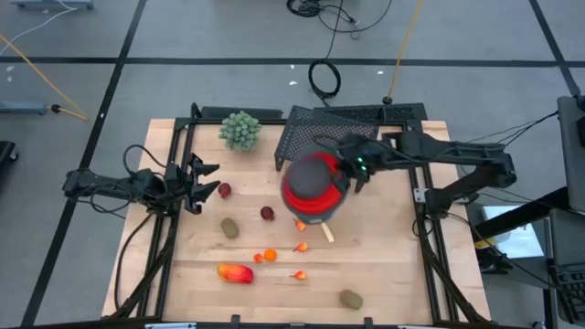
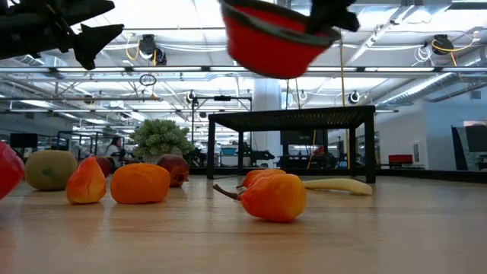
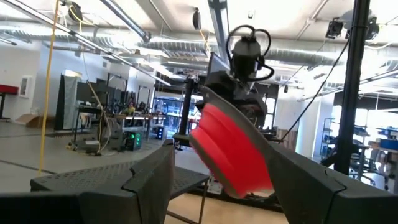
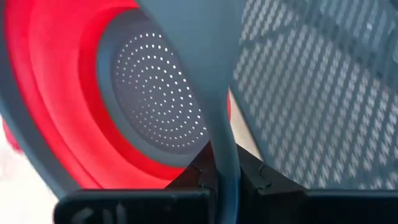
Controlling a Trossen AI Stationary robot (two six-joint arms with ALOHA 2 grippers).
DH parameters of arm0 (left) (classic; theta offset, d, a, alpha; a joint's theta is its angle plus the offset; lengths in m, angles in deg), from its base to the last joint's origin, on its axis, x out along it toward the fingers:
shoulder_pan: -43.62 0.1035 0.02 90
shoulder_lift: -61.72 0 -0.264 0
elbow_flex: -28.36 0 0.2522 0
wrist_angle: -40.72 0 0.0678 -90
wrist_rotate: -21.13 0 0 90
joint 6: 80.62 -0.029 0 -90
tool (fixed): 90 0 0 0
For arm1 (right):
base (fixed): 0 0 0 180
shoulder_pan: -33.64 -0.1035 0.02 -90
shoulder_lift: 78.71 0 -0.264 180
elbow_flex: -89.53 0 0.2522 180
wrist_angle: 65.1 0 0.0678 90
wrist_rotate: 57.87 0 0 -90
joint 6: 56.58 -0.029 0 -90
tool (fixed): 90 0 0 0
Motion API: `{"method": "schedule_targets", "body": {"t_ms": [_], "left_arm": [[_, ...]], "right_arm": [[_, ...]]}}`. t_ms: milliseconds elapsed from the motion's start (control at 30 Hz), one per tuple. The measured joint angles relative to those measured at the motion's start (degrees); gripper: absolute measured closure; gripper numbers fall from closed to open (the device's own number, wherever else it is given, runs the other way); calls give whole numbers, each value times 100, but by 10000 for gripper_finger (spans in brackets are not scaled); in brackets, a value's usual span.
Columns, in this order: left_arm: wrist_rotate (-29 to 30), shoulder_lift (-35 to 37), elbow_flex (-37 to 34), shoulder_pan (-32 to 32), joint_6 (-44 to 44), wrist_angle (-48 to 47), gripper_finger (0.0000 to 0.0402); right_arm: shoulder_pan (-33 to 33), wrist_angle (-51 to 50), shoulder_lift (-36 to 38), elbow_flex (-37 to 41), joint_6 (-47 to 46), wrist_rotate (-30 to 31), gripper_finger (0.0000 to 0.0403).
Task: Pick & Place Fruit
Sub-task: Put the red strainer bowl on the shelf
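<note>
Red silicone, ribbed in steps around a grey perforated base, made up the colander (image 1: 311, 187) that the right gripper (image 1: 352, 170) held by its rim, fingers clamped together on that thin grey edge, high above the table's centre. In the low view it hung tilted near the top middle of the frame. The main risk, as I judged it, was that so narrow a pinch on a soft, collapsible rim could let the bowl swing or slip, dropping it onto the pieces below and scattering them.

Fruit lay loose on the pale wooden table (image 1: 384, 274): a red-orange-yellow oblong (image 1: 235, 272) at lower left, a dark red ball (image 1: 267, 213) just left of the colander, a brownish-green oval (image 1: 229, 227) further left, another oval (image 1: 351, 298) at lower right, and small orange bits (image 1: 265, 256) between. All looked smooth and rounded, so a knock would likely send them rolling.

At centre left, the left gripper (image 1: 203, 181) waited with its fingers apart and nothing between them, near a small red piece (image 1: 225, 190). A knobbly pale green bunch (image 1: 240, 130) sat at upper centre beside a black mesh stand (image 1: 315, 128).
</note>
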Motion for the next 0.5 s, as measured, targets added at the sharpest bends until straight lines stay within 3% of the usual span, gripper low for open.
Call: {"method": "schedule_targets", "body": {"t_ms": [500], "left_arm": [[151,-19,57,0,-120,-6,151]], "right_arm": [[128,982,-774,-826,920,1704,398]]}}
